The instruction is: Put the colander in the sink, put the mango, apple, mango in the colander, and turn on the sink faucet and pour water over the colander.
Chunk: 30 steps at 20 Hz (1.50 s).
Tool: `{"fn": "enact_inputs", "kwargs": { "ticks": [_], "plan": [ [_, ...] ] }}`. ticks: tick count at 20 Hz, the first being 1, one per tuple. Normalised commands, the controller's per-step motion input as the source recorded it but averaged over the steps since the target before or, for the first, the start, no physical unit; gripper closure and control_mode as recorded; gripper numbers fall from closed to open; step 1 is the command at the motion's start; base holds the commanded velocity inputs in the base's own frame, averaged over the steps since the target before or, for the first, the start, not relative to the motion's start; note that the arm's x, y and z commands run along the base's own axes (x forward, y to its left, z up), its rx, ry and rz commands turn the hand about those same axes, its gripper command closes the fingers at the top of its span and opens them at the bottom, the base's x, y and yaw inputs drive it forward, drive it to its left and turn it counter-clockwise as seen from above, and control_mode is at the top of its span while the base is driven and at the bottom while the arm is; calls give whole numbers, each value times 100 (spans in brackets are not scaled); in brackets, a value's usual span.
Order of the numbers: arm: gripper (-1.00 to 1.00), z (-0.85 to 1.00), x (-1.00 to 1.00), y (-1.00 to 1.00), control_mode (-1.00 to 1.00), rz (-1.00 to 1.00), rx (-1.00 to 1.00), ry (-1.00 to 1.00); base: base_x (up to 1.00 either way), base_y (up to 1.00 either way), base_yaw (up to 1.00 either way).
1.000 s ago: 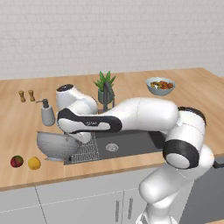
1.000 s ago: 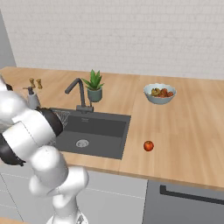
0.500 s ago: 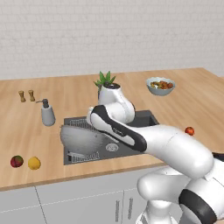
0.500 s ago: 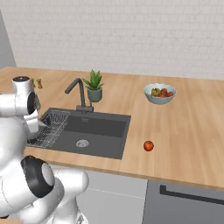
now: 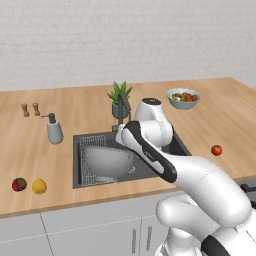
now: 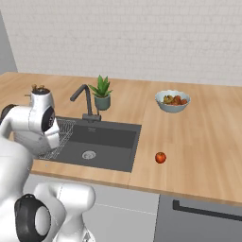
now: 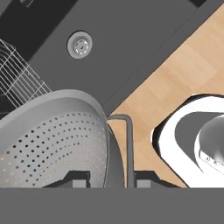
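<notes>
Gripper [image 7: 105,177] clamped on colander [image 7: 52,135] rim, sink [image 7: 131,48] and drain [image 7: 79,44] beyond fingertips; colander tilted, so release risked it landing askew on rack [image 7: 17,83]

Grey perforated colander [image 7: 52,140], dark grey sink [image 7: 131,39]

The arm hides the sink's [image 5: 85,177] 3 o'clock half in the left base view. In the hand view the colander [image 7: 52,144] is cut off at 7 o'clock, and the pincer [image 7: 107,178] tips barely show.
</notes>
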Motion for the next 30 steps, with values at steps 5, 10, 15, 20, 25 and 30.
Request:
{"fn": "enact_inputs", "kwargs": {
  "ticks": [5,10,15,20,25,30],
  "plan": [
    [100,0,9,-68,-100,10,0,0,0,0,0],
    [100,0,0,-71,-100,11,0,0,0,0,0],
    [100,0,0,-79,-100,10,0,-1,0,0,0],
    [100,-1,13,-66,-100,10,3,-6,0,0,0],
    [100,-2,38,-46,-100,11,6,-9,0,0,0],
    [100,-4,49,-26,-100,10,7,-9,0,0,0]
  ]
}}
